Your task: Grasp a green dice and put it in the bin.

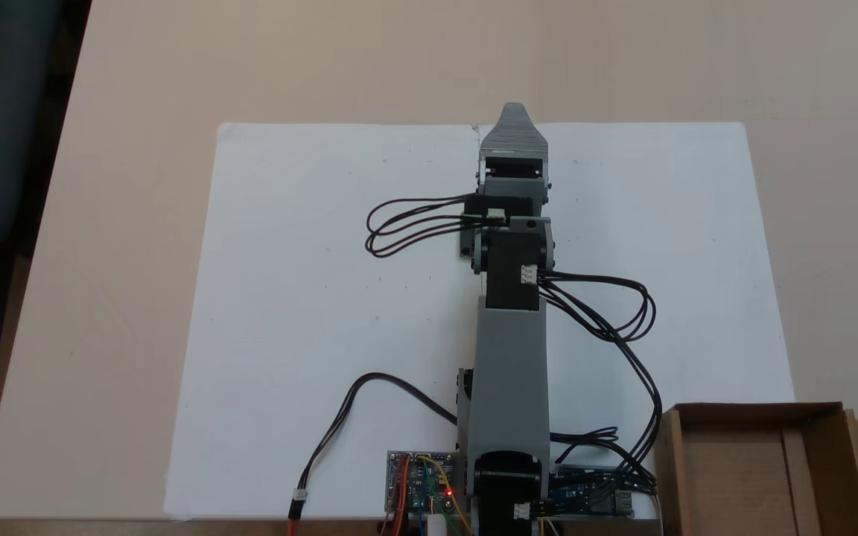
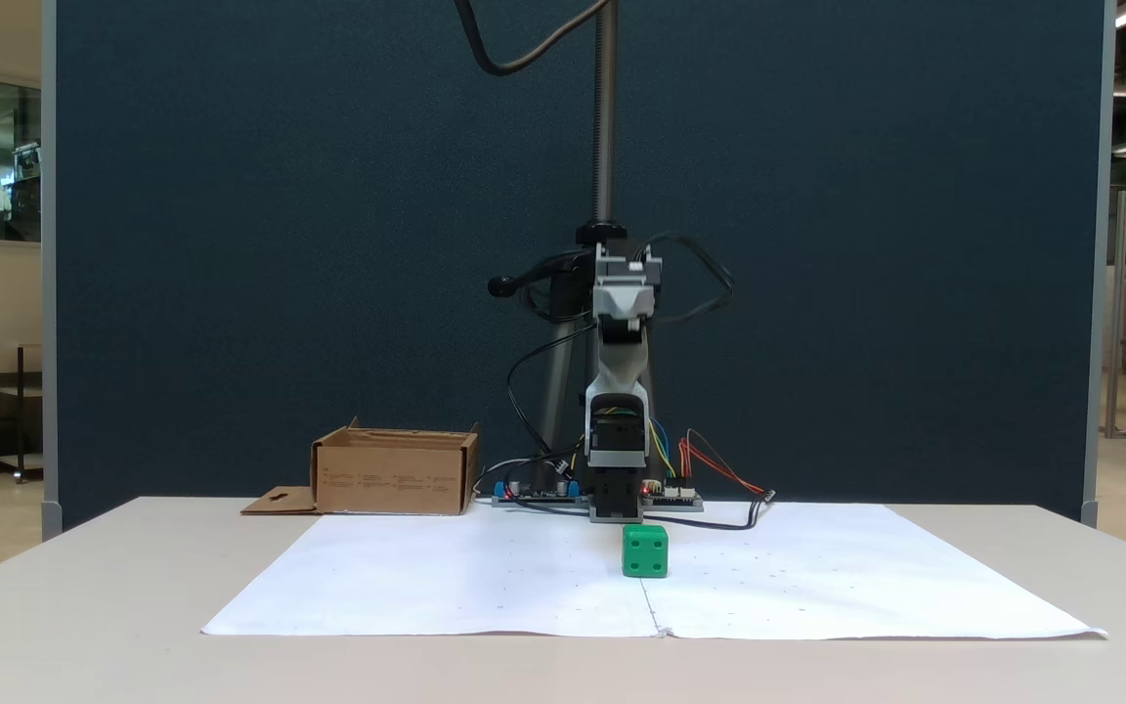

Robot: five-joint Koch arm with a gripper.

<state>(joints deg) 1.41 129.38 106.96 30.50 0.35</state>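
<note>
The green dice point(image 2: 645, 550) sat on the white paper sheet point(image 2: 485, 587), on the table point(image 2: 84, 606), directly in front of the arm's base in a fixed view, square to the camera and untouched. The bin point(image 2: 395, 474) stood well apart to the left of the base in that view, open top up, its flap lying flat on the table. From above, the bin point(image 1: 757, 469) occupied the lower right corner.

The gripper point(image 1: 513, 123) was held high above the sheet, extended along the arm's centreline. Its jaws lay one over the other for both cameras, so whether the fingers stood wide or narrow could not be told.

The step in hand was judged to be the approach. To do it well, the fingers should be spread clearly wider than the dice before descent, lowered straight over it, and closed on two opposite flat faces, not corners, to prevent the cube twisting out.
</note>
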